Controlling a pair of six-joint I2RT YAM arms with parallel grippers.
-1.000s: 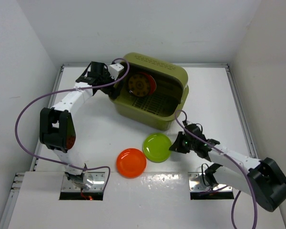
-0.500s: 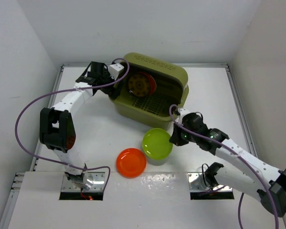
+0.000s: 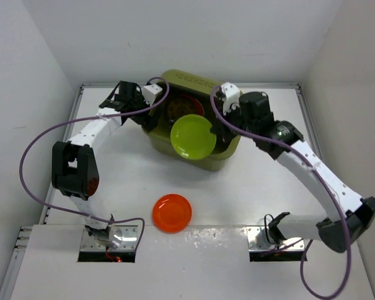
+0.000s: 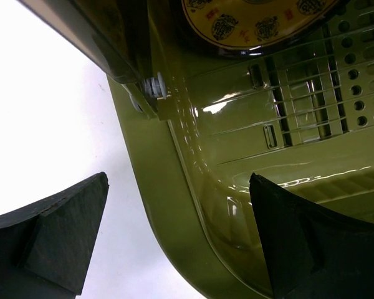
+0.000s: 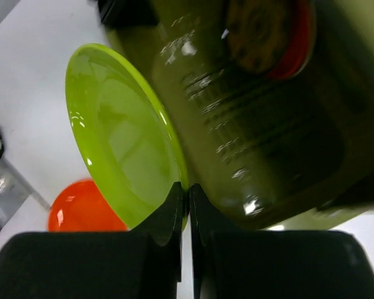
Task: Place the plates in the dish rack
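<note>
Green plate (image 3: 192, 136), rim pinched in my right jaws, hangs over the rack (image 3: 197, 80); left jaws spread astride its wall. Next, I judge, lower it upright beside the brown plate (image 5: 255, 31).

Dish rack (image 3: 189, 80) holds 2 plates (image 3: 186, 106); held plate (image 3: 192, 136) over its front wall — loose plate (image 3: 172, 213) before it.

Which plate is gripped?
The green plate, pinched at its rim by the right gripper; the orange plate lies on the table, the brown plate and red plate stand in the rack.
</note>
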